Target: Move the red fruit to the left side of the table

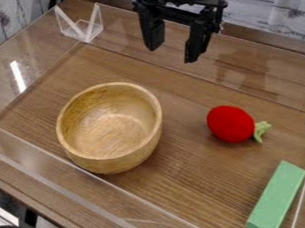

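The red fruit (232, 123) is a small rounded strawberry-like toy with a green leafy stem pointing right. It lies on the brown wood-grain table (188, 173), right of centre. My gripper (173, 42) hangs above the far middle of the table, up and to the left of the fruit and well apart from it. Its two black fingers stand spread wide, open, with nothing between them.
A wooden bowl (109, 127) sits left of centre, bigger than the fruit. A green rectangular block (278, 197) lies at the near right corner. Low clear acrylic walls (39, 156) edge the table, with a clear stand (79, 24) at the far left.
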Robot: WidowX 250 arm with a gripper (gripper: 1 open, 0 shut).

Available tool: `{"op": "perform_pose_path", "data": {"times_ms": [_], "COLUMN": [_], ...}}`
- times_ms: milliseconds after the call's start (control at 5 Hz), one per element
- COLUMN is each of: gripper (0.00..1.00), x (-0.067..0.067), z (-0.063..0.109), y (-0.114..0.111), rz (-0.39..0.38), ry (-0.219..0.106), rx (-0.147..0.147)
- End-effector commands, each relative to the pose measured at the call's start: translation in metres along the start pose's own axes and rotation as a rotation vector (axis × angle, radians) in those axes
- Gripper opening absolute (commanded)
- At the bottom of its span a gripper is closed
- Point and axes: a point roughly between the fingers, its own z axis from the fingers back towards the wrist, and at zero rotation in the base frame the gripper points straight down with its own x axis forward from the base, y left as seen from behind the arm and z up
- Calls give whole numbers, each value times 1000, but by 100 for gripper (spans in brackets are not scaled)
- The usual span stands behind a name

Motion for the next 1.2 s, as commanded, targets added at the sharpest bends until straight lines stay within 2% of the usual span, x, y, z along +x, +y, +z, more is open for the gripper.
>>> {"op": "perform_pose_path", "data": {"times_ms": [0, 200, 600, 800, 1000], "gripper": [100, 100, 100, 100, 0], "x": [-4, -9, -20, -13, -7], "z": [-13, -27, -44, -66, -92], "y": [4, -10, -53, -79, -94], "rz": [-113, -364, -864, -984, -1003], "ry": [25, 28, 1, -12, -25], "rx": [-4, -5, 25, 42, 49]}}
